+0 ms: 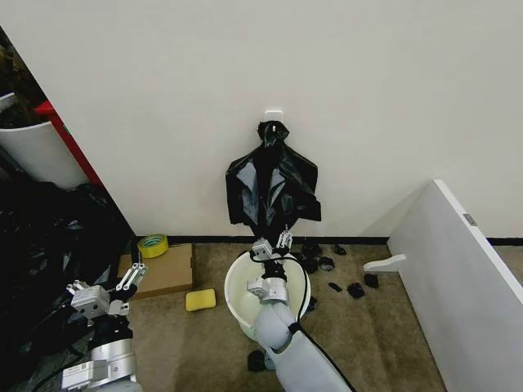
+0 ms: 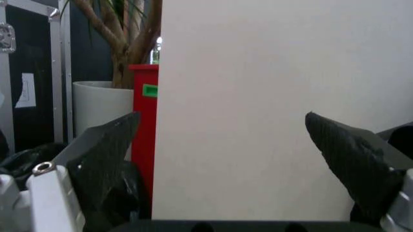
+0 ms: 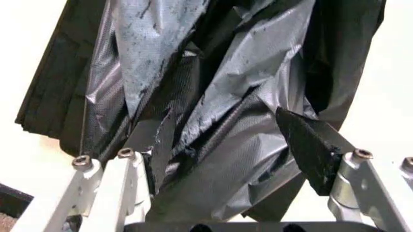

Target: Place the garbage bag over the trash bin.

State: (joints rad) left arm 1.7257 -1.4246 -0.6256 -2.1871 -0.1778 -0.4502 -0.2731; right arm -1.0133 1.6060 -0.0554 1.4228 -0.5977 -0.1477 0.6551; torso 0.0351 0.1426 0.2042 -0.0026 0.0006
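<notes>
At the left, the left tool (image 1: 135, 275) hangs idle above the floor near a flattened cardboard sheet (image 1: 167, 269) and a roll of yellow tape (image 1: 153, 245), its fingers spread apart with nothing between them; its wrist view looks at bare wall between the two dark pads.

In the middle, the trash bin (image 1: 237, 298) stands on the floor close to the wall's foot, mouth up and unlined. The right tool (image 1: 273, 243) is raised over the bin's far rim, pointing toward the wall.

Directly beyond and above it hangs the garbage bag (image 1: 270, 192), suspended from a hook (image 1: 274, 113) on the wall, its long axis vertical, its lower edge just above the tool. In the right wrist view the black plastic (image 3: 213, 121) lies between the parted fingers (image 3: 310, 150), which seem not yet closed on it. The right arm is plainly the nearer one.
</notes>
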